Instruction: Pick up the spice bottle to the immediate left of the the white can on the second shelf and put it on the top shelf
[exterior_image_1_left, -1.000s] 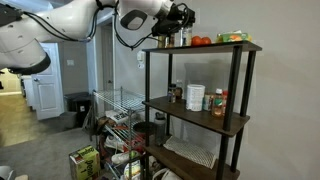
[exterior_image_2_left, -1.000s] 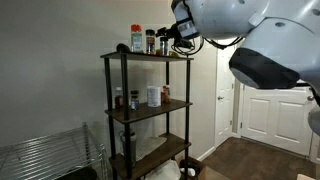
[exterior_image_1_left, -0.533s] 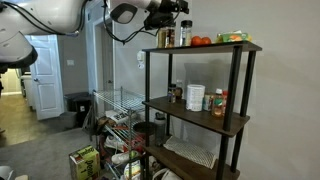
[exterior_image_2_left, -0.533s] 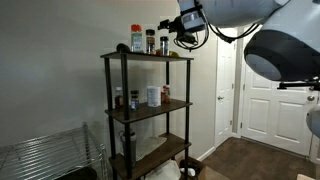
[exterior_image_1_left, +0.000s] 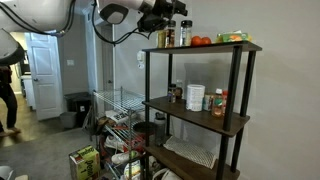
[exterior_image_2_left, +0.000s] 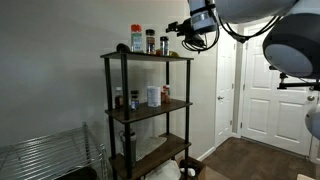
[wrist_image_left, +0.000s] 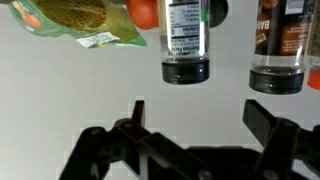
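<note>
The spice bottle (exterior_image_2_left: 164, 45), a small dark jar with a black cap, stands upright on the top shelf (exterior_image_2_left: 145, 57) of the black-framed rack. It also shows in an exterior view (exterior_image_1_left: 160, 38) and in the upside-down wrist view (wrist_image_left: 186, 40). My gripper (exterior_image_2_left: 183, 30) is open and empty, in the air a little off the top shelf (exterior_image_1_left: 215, 47) and apart from the bottle; it also shows in an exterior view (exterior_image_1_left: 170, 18) and the wrist view (wrist_image_left: 200, 110). The white can (exterior_image_1_left: 196, 97) (exterior_image_2_left: 153, 96) stands on the second shelf (exterior_image_1_left: 215, 118) (exterior_image_2_left: 150, 110).
Other jars, a red-capped bottle (exterior_image_2_left: 136, 38), two tomatoes (exterior_image_1_left: 201, 41) and a green packet (exterior_image_1_left: 233, 37) share the top shelf. A silver wire rack (exterior_image_1_left: 115, 110) stands beside the rack. A person (exterior_image_1_left: 8, 95) is at the left edge. White doors (exterior_image_2_left: 262, 90) lie behind.
My open gripper has drawn back from the top shelf, leaving the bottle standing there. A person has come into view at the left edge of an exterior view.
</note>
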